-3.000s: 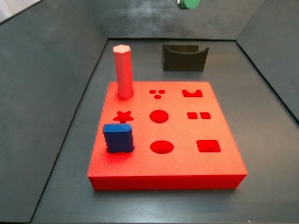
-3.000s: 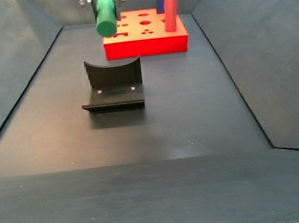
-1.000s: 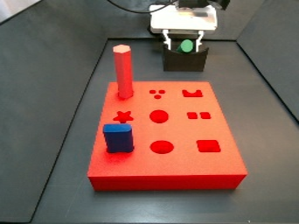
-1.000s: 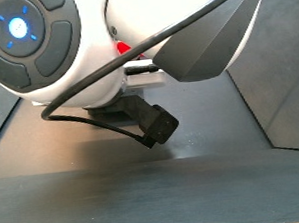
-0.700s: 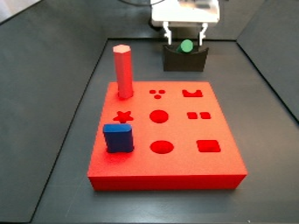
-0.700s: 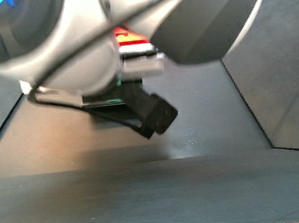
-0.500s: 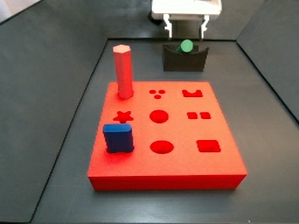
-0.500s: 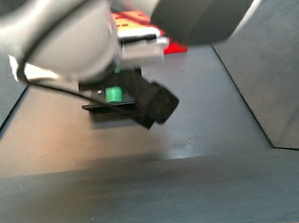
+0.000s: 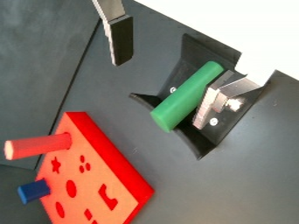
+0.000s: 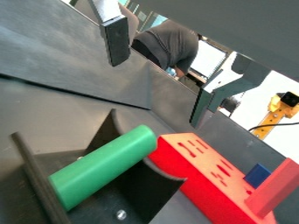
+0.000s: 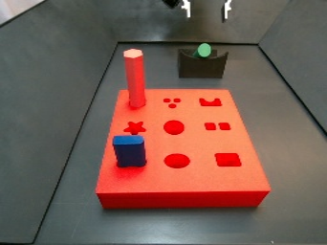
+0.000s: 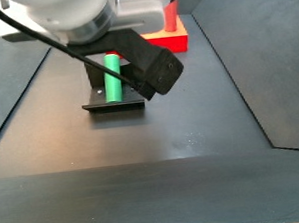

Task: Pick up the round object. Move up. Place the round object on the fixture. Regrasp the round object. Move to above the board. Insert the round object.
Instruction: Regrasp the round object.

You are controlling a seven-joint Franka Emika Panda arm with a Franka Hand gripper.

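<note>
The green round peg (image 11: 204,50) lies in the curved notch of the dark fixture (image 11: 201,66) behind the board. It also shows in a side view (image 12: 113,75) and in both wrist views (image 9: 187,94) (image 10: 103,166). My gripper (image 11: 207,9) is open and empty, well above the peg, only its fingertips in that view. In both wrist views its fingers (image 9: 121,37) (image 10: 117,39) stand wide apart, with the peg far below them. The red board (image 11: 179,144) with shaped holes lies in front of the fixture.
A tall red hexagonal peg (image 11: 134,77) stands in the board's back left corner, and a blue square block (image 11: 128,150) sits in its front left. Dark sloping walls (image 11: 76,86) enclose the floor. In a side view my arm (image 12: 89,19) covers part of the board.
The gripper has let go of the green peg on the fixture and risen straight up, almost out of the side view. The peg stays in the notch.
</note>
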